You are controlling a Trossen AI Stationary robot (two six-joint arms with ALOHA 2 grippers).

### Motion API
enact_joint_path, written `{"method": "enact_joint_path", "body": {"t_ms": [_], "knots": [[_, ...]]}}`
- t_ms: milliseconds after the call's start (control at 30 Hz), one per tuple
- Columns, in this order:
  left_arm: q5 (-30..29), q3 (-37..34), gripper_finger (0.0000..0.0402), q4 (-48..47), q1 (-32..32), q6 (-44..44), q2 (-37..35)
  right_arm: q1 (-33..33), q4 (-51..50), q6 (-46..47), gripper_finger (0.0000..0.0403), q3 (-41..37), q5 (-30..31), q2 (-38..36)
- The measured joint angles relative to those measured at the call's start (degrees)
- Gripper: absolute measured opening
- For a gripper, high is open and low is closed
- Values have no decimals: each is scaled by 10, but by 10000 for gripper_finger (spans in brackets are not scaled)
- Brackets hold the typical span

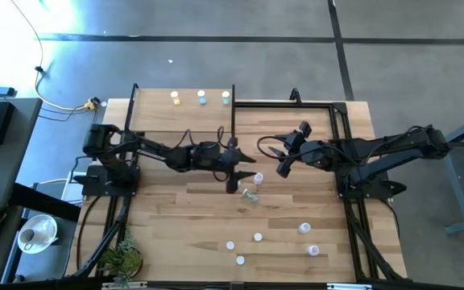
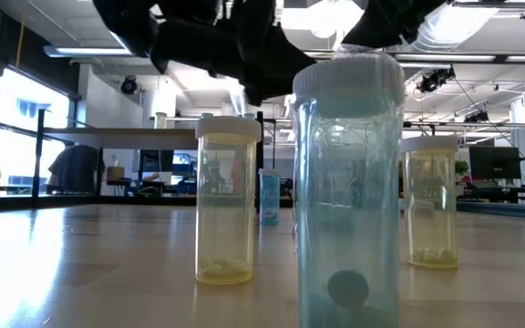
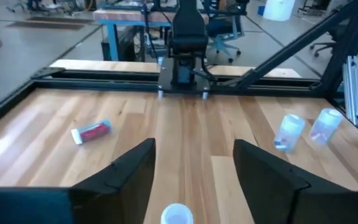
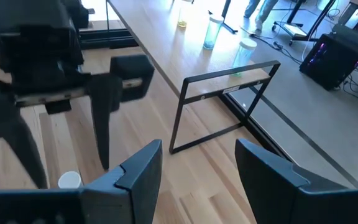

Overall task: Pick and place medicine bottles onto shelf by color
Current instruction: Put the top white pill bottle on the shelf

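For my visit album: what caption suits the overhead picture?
Two robot arms meet mid-table, left end effector open above a fallen bottle; three bottles already on the shelf.

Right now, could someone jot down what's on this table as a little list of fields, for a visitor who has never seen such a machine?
Surface: light wood-plank table
Shelf: small wooden board with thin black posts, at the far edge
On shelf: three small bottles, yellow, light blue, greenish
Left gripper: fingers open, over a white-capped bottle standing mid-table
Beside it: one clear bottle lying on its side
Right gripper: fingers open, holding nothing, above the table
Loose bottles: about five pale-capped bottles near the front edge
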Motion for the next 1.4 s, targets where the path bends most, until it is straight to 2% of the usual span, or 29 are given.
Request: {"method": "enact_joint_path", "body": {"t_ms": [133,267,600,833,1400], "knots": [[22,21,228,0,-3,0,33,0,0,2,195,0,0,0],[25,40,231,-19,-3,7,65,0,0,2,195,0,0,0],[-8,95,228,-105,-2,31,122,0,-4,2,195,0,0,0],[-47,99,228,-118,-2,31,131,0,-5,3,195,0,-2,0],[-51,99,227,-130,-2,25,141,0,-4,4,195,0,-5,0]]}}
